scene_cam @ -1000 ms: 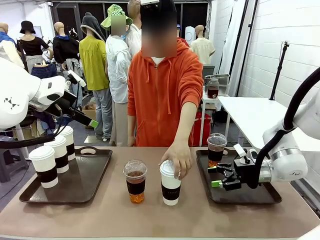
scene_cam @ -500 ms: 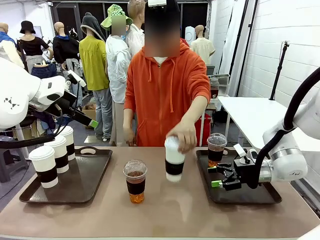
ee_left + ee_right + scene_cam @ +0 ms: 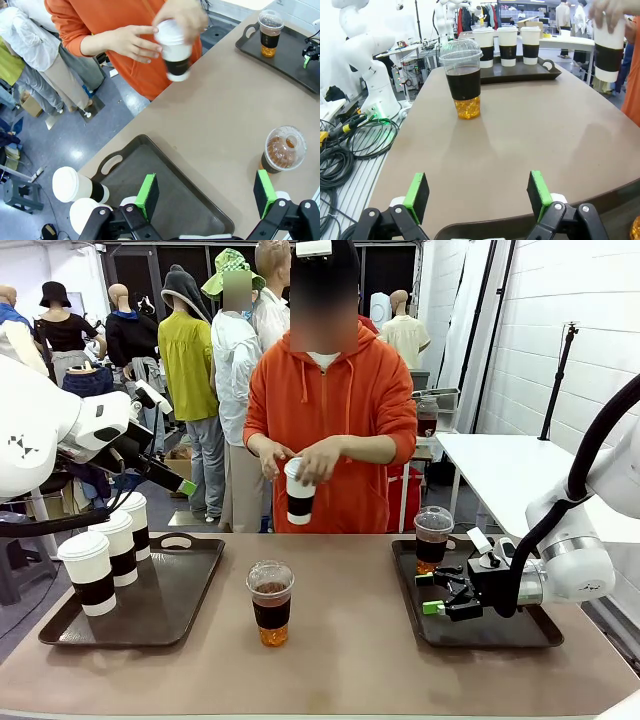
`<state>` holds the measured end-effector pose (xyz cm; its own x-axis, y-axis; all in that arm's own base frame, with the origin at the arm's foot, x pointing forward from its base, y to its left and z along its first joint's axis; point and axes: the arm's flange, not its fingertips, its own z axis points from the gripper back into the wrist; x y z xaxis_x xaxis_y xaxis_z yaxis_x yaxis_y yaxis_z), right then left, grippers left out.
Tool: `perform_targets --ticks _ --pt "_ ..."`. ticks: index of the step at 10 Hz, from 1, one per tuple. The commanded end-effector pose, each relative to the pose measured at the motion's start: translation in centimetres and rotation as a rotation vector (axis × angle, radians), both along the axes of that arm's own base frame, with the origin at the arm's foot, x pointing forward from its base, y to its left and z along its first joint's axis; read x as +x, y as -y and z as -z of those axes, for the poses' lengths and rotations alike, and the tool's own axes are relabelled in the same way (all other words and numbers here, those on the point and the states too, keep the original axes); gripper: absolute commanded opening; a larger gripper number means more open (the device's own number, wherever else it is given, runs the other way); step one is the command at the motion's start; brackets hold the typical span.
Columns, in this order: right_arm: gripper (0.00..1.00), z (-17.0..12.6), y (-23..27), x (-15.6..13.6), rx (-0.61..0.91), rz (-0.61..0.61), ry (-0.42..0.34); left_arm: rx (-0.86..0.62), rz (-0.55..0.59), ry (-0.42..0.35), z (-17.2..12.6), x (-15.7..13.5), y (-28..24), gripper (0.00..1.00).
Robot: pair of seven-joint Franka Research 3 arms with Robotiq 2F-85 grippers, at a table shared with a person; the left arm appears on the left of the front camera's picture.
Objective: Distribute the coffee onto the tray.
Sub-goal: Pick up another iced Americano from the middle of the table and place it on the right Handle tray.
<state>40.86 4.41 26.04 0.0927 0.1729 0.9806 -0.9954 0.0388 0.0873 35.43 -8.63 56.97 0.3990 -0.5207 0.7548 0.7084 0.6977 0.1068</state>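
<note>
Scanning left to right, what do you find on the table [image 3: 350, 665]?
— Your left tray [image 3: 190, 615] carries three white lidded cups [image 3: 120, 548]. A clear dome-lidded cup [image 3: 271, 602] stands on bare tabletop. The person's hands [image 3: 320, 460] hold a fourth white cup [image 3: 299, 492] beyond the far edge. The right tray [image 3: 500, 632] bears a second clear cup [image 3: 432, 538].

And your grippers?
— Left gripper [image 3: 206, 192]: jaws apart, empty, raised over the left tray. Right gripper [image 3: 432, 593]: jaws apart, empty, over the right tray.
</note>
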Motion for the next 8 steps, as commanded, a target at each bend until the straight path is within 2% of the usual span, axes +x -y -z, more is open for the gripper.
perform_targets --ticks 1,8 --pt "1.0 0.01 -0.05 -0.03 0.0 -0.001 0.0 -0.007 0.006 -0.003 0.03 0.03 0.0 1.0" --pt "1.0 0.01 -0.05 -0.03 0.0 -0.001 0.0 -0.007 0.006 -0.003 0.03 0.03 0.0 1.0"
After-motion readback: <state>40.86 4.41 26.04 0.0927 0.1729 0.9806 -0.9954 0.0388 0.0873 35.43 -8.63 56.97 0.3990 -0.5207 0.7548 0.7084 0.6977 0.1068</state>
